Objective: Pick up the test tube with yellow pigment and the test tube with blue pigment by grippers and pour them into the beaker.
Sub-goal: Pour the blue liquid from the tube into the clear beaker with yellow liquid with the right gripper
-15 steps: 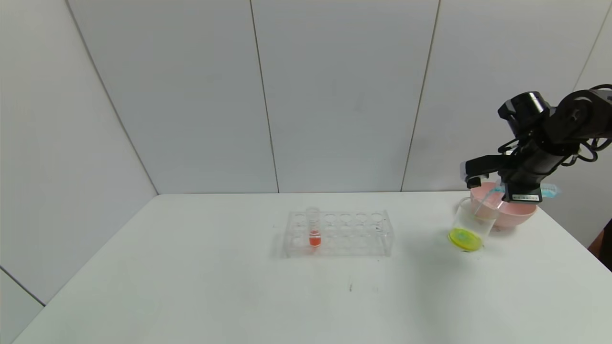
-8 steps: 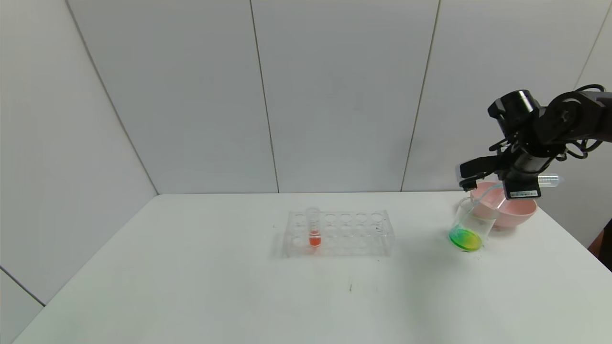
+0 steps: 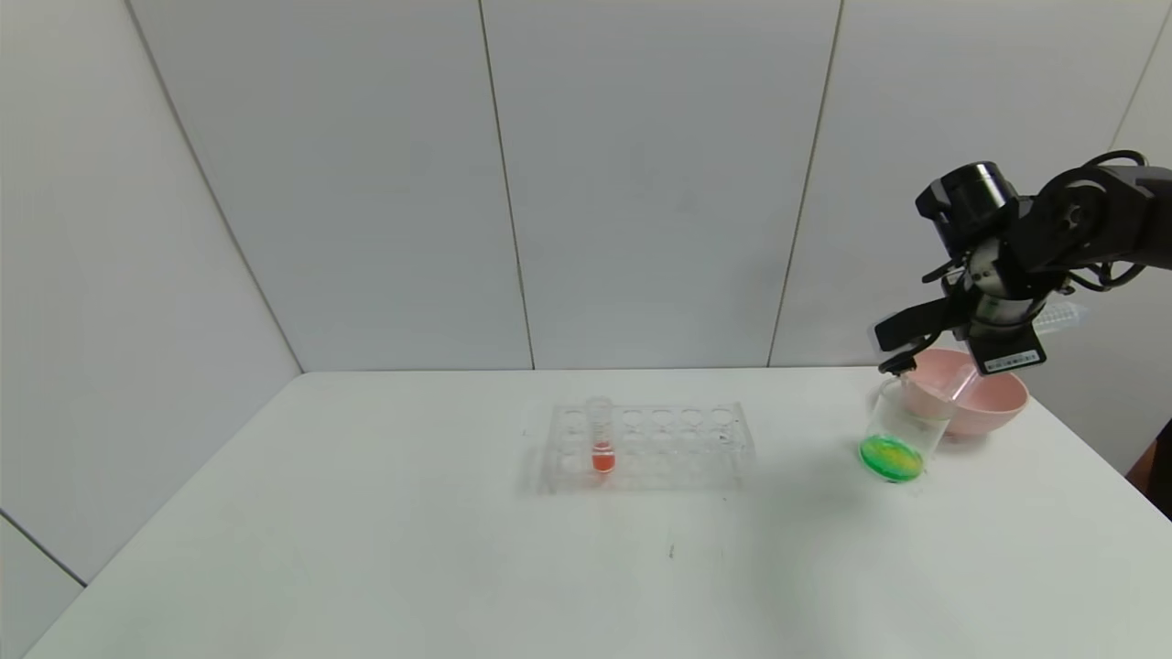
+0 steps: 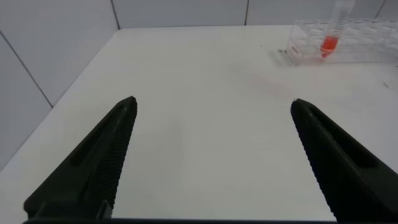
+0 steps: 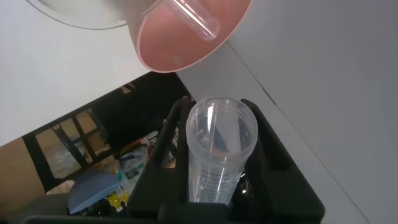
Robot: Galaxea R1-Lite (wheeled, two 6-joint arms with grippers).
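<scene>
The beaker (image 3: 902,430) stands at the right of the table with green liquid in its bottom. My right gripper (image 3: 893,340) hangs just above its rim, shut on the test tube that held blue pigment (image 3: 1062,318). That tube now looks clear and empty in the right wrist view (image 5: 217,155), between the black fingers (image 5: 177,124). A clear empty tube (image 5: 196,18) lies in the pink bowl (image 3: 993,403); no yellow-filled tube shows. My left gripper (image 4: 212,106) is open and empty over bare table.
A clear tube rack (image 3: 650,444) stands mid-table with one orange-red tube (image 3: 601,439), also in the left wrist view (image 4: 329,37). The pink bowl sits right behind the beaker, near the table's right edge. Grey walls close the back and left.
The beaker's liquid went from yellow to green. The blue liquid left the held tube. My right gripper rose and turned, lifting the tube's rear end higher.
</scene>
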